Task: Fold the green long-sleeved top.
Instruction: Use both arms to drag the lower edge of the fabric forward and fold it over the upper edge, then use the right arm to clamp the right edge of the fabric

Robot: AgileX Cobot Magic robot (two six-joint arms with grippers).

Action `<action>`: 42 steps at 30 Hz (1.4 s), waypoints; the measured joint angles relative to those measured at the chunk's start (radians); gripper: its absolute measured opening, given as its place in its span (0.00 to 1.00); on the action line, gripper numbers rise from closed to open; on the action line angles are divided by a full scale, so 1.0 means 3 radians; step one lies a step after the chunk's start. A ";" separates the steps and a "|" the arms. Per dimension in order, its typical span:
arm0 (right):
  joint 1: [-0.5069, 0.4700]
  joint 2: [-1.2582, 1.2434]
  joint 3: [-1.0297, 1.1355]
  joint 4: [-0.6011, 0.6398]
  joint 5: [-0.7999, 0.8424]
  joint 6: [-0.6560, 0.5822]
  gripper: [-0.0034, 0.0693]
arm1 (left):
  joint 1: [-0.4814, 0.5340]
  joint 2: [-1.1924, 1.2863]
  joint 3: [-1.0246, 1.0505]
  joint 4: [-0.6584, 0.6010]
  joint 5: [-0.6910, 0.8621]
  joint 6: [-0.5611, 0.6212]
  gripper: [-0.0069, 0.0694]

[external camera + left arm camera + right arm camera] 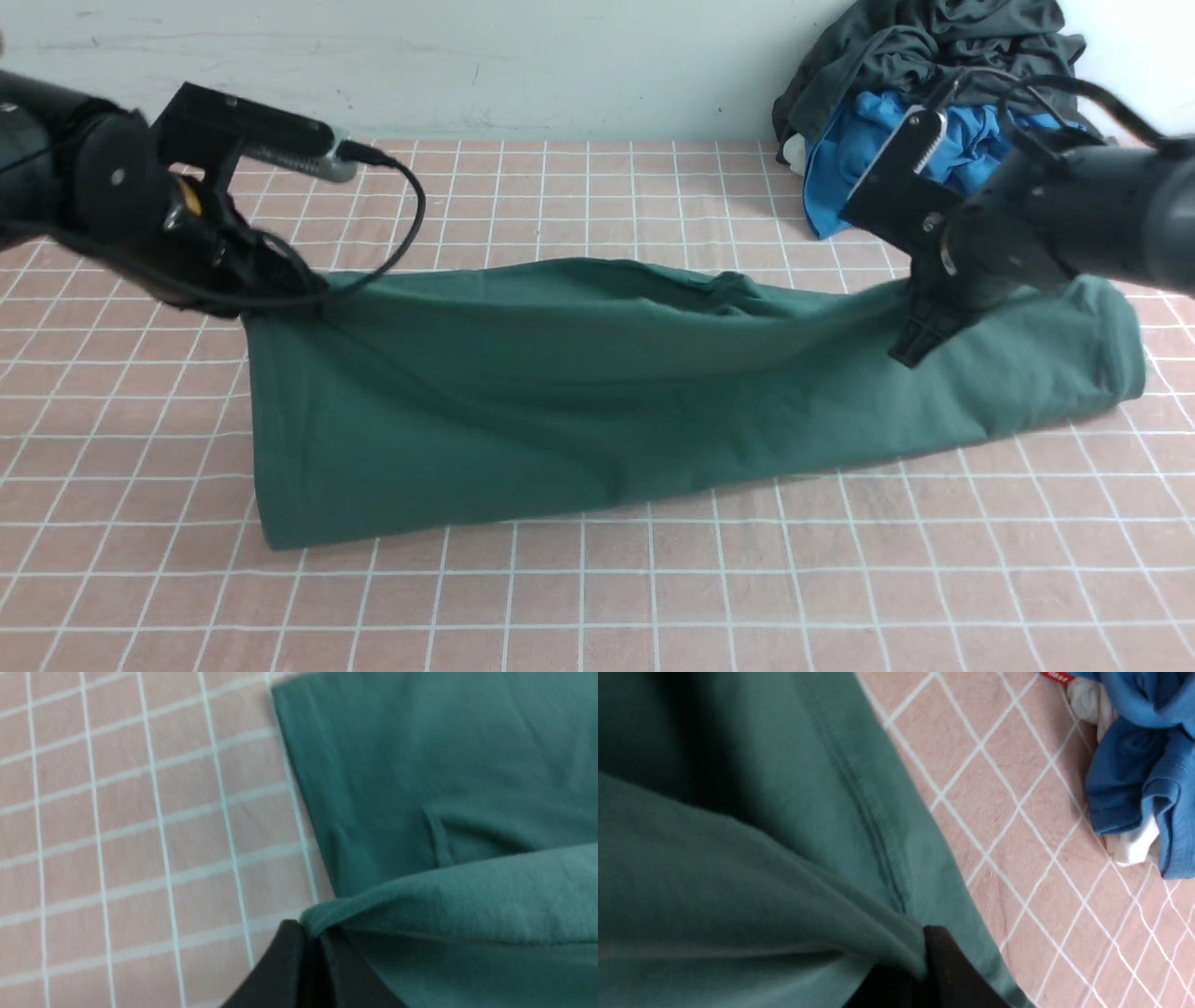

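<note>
Here, one green long-sleeved top (597, 392) hangs as a slack band between two grippers, its lower fold resting on the checked cloth (597, 597) beneath them; neck, cuffs and sleeves are lost in the folds. The left gripper (297, 291), its arm reaching in low, pinches one edge with its tips half buried, and the right gripper (920, 343), angled downward, pinches the opposite end. Beyond the right gripper sits one heap of a blue garment (845, 177) under a dark grey garment (896, 47), partly screened by the arm.
</note>
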 joint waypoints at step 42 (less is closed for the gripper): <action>-0.1390 0.0617 -0.2069 0.2811 0.1897 -0.0685 0.37 | 0.0226 -0.1698 -0.0523 -0.0920 0.0569 0.0742 0.08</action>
